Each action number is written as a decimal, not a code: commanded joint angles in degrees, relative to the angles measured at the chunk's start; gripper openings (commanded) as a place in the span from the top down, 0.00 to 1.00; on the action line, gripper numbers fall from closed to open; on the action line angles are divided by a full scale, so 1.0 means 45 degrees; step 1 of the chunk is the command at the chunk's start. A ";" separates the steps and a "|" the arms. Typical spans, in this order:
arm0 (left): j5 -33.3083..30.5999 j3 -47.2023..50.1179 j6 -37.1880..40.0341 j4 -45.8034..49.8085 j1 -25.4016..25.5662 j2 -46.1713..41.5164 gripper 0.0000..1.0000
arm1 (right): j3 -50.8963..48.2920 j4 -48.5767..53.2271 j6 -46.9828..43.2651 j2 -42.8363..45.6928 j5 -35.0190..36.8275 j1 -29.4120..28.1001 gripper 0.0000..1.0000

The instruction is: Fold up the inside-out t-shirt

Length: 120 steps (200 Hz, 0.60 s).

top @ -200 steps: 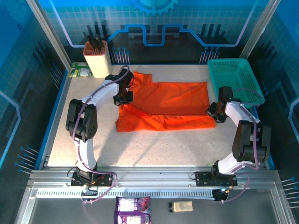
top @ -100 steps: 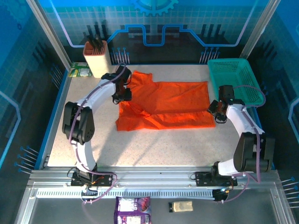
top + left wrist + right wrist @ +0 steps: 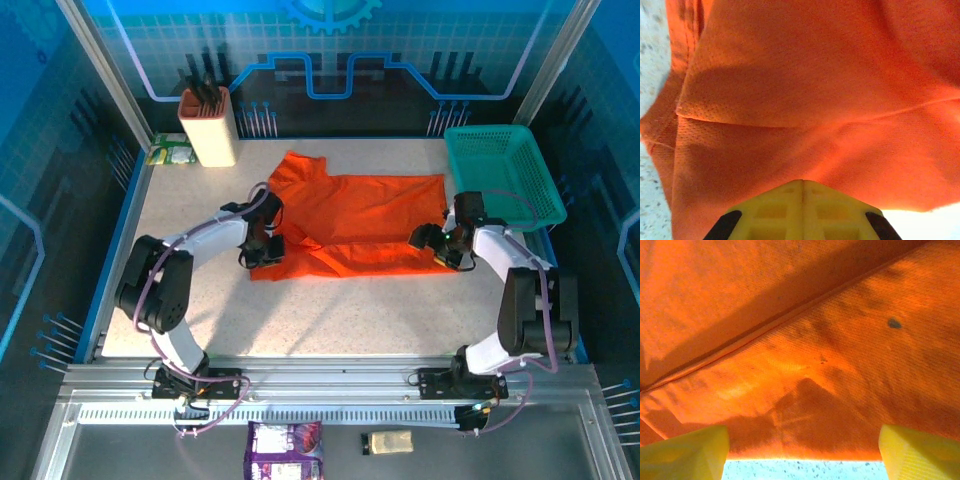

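Observation:
The inside-out t-shirt [image 3: 370,215] lies flat and partly folded in the middle of the table, bright orange-red. My left gripper [image 3: 262,250] rests at its near left corner. In the left wrist view its yellow fingers [image 3: 785,210] are pressed together, tips against the cloth [image 3: 805,90]; I cannot tell if a fold is pinched. My right gripper [image 3: 425,238] sits over the shirt's near right part. In the right wrist view its gripper [image 3: 802,460] stands wide open above the cloth [image 3: 805,340], just inside the hem, nothing between the fingers.
A teal mesh basket [image 3: 505,170] stands at the far right, close to the right arm. A beige block holder [image 3: 207,125] and a green packet [image 3: 170,153] sit at the far left. Bare speckled table [image 3: 330,315] lies in front of the shirt.
My left gripper moved from the middle of the shirt's left edge to its near left corner. My right gripper moved left onto the shirt and opened. The shirt's near edge has shifted slightly.

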<state>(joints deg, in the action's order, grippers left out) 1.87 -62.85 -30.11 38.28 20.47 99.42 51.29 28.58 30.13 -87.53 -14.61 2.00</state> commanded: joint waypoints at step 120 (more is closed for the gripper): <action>0.1092 0.4261 -0.1019 -0.0271 -0.1761 -0.3652 0.93 | -0.3553 0.0841 0.1216 0.2408 0.0558 0.1562 0.25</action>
<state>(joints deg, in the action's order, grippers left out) 5.89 -43.75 -32.99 32.75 13.37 86.61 37.80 24.97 34.44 -80.77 -15.38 8.71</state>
